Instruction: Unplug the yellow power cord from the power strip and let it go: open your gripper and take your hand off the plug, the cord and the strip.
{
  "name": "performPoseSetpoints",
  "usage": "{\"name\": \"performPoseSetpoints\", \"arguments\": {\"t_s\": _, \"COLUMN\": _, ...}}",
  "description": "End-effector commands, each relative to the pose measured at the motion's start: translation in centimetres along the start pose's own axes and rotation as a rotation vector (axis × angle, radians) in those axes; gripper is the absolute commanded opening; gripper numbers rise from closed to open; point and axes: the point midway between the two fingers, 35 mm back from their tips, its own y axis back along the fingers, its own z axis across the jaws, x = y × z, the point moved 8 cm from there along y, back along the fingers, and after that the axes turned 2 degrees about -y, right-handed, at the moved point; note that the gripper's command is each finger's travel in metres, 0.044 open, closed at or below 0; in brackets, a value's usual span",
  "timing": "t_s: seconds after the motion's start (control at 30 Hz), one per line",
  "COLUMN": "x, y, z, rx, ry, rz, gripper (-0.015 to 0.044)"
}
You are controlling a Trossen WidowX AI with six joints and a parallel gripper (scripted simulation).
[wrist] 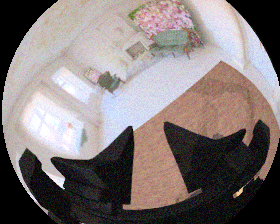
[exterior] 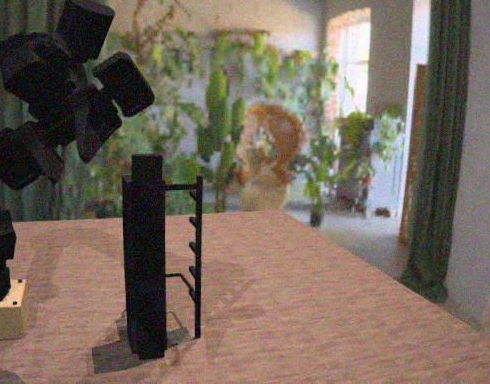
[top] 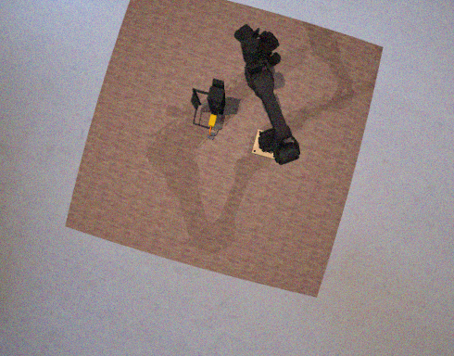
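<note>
The black power strip [top: 216, 97] [exterior: 145, 254] stands upright, with a thin black rack [top: 195, 110] [exterior: 198, 254] beside it. The yellow plug [top: 212, 120] shows at the strip's lower end in the top view, with a short orange-yellow piece of cord [top: 210, 130] below it. Whether the plug is seated cannot be told; the exterior view does not show it. My gripper [top: 257, 32] [exterior: 70, 170] [wrist: 148, 127] is partly open with nothing between its fingers. It hangs in the air, up and to the right of the strip in the top view, touching neither strip nor plug.
The arm's tan base plate [top: 257, 149] [exterior: 6, 321] sits on the brown table [top: 143, 198] [exterior: 314, 294] [wrist: 155, 165], to the right of the strip in the top view. The arm reaches from it towards the upper table edge.
</note>
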Motion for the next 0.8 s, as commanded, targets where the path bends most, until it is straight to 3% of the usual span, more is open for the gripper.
{"name": "performPoseSetpoints", "arguments": {"t_s": 0.0, "x": 2.1, "y": 0.9, "z": 1.9, "rx": -0.089, "ry": 0.169, "rz": 0.088, "gripper": 0.016}}
{"name": "performPoseSetpoints", "arguments": {"t_s": 0.37, "x": 9.2, "y": 5.1, "z": 6.2, "rx": -0.417, "ry": 0.691, "rz": 0.291, "gripper": 0.016}}
{"name": "performPoseSetpoints", "arguments": {"t_s": 0.77, "x": 18.4, "y": 13.8, "z": 8.1, "rx": -0.959, "ry": 1.299, "rz": 0.466, "gripper": 0.016}}
